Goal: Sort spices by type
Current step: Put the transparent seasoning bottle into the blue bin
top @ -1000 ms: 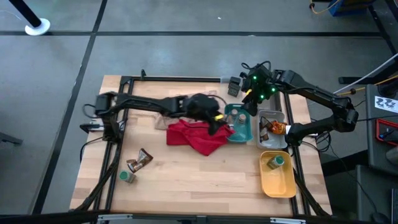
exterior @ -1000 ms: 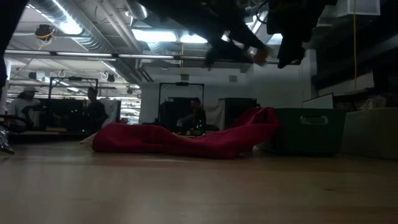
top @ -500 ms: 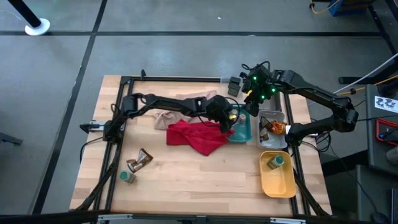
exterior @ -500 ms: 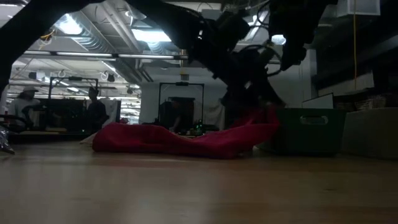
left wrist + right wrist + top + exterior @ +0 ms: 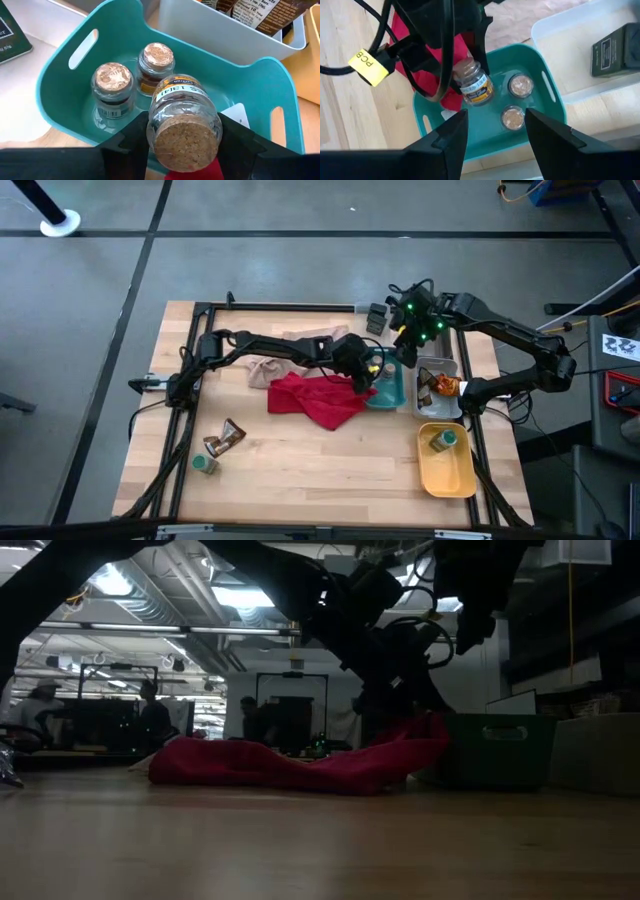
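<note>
Two cork-topped jars (image 5: 113, 85) already sit in the teal tray (image 5: 65, 95). Left gripper (image 5: 184, 131) is clamped on a third jar (image 5: 184, 122), tilted over the tray's rim. Lower it into the free corner, then release. Right gripper (image 5: 492, 130) hovers above, jaws apart and empty.

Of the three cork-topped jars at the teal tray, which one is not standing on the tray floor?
The tilted cork-topped jar clamped between the left gripper's fingers; the other two jars stand upright inside the teal tray.
</note>
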`<action>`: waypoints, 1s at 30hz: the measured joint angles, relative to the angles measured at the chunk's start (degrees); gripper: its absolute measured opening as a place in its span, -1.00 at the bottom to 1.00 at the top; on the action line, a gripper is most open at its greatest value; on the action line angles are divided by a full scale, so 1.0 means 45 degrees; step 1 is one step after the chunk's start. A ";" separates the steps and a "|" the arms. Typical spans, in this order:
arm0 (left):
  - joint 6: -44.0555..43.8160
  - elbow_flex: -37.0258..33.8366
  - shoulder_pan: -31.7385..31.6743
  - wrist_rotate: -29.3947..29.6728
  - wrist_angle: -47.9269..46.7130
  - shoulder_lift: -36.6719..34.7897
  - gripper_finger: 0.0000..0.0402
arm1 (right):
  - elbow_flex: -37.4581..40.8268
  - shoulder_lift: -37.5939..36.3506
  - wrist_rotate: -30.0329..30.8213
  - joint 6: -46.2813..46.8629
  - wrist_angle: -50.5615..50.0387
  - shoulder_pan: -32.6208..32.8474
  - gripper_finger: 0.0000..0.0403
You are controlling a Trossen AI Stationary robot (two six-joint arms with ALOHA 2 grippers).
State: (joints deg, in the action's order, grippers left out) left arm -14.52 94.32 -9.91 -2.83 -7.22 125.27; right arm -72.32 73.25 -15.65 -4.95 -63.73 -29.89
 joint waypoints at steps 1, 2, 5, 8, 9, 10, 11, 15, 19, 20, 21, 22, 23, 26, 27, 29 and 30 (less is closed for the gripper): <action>0.0016 0.0000 0.0000 0.0014 0.0000 0.0000 -0.16 | 0.0045 0.0000 0.0000 0.0005 -0.0024 0.0101 -0.02; 0.0045 0.0000 0.0000 0.0024 0.0000 0.0000 -0.14 | 0.0138 0.0000 0.0004 -0.0003 -0.0025 0.0240 -0.02; 0.0200 0.0000 0.0000 0.0048 0.0000 0.0000 -0.11 | 0.0623 -0.0001 0.0003 -0.0379 -0.0061 0.0802 -0.02; 0.0329 0.0000 0.0000 0.0053 0.0005 0.0000 -0.13 | 0.1320 0.0000 0.0207 -0.0702 0.0388 0.1635 -0.02; 0.0356 0.0000 0.0000 0.0053 0.0010 0.0000 -0.14 | 0.1563 0.0000 0.0427 -0.0691 0.0657 0.1904 -0.02; 0.0368 0.0000 0.0000 0.0055 0.0010 0.0000 -0.14 | 0.1774 0.0005 0.0696 -0.0659 0.0871 0.2182 -0.02; 0.0368 0.0000 0.0000 0.0058 0.0010 0.0000 -0.15 | 0.1973 0.0005 0.1010 -0.0603 0.1081 0.2438 -0.02; 0.0567 0.0000 0.0000 0.0058 0.0019 0.0000 -0.13 | 0.2823 0.0005 0.2807 0.0353 0.2506 0.3281 -0.02; 0.0698 0.0000 0.0024 0.0062 0.0019 0.0000 -0.12 | 0.3441 0.0005 0.4714 0.1189 0.3808 0.3776 -0.02; 0.0698 -0.0005 0.0024 0.0062 0.0019 0.0000 -0.12 | 0.3588 0.0005 0.5062 0.1369 0.4004 0.3848 -0.02; 0.0699 -0.0005 0.0024 0.0067 0.0019 0.0001 -0.11 | 0.3724 0.0005 0.5289 0.1486 0.4170 0.3856 -0.02; 0.0701 -0.0005 0.0024 0.0072 0.0019 0.0005 -0.11 | 0.3861 0.0005 0.5401 0.1654 0.4338 0.3851 -0.02; 0.0702 -0.0005 0.0024 0.0076 0.0019 0.0005 -0.11 | 0.3995 0.0005 0.5476 0.1818 0.4447 0.3841 -0.02; 0.0703 -0.0005 0.0024 0.0072 0.0019 0.0005 -0.11 | 0.4445 0.0005 0.5619 0.2220 0.4888 0.3808 -0.02; 0.0698 -0.0005 0.0024 0.0072 0.0019 0.0010 -0.11 | 0.4586 0.0005 0.5747 0.2335 0.5045 0.3808 -0.02; 0.0703 -0.0005 0.0024 0.0075 0.0019 0.0017 -0.11 | 0.4836 0.0000 0.5814 0.2373 0.5360 0.3812 -0.02; 0.0702 -0.0005 0.0024 0.0073 0.0019 0.0019 -0.11 | 0.4934 0.0000 0.5816 0.2380 0.5491 0.3812 -0.02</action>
State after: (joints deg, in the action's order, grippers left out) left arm -11.36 94.30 -9.80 -2.50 -7.14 125.36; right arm -50.12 73.25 10.52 5.76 -39.02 -12.73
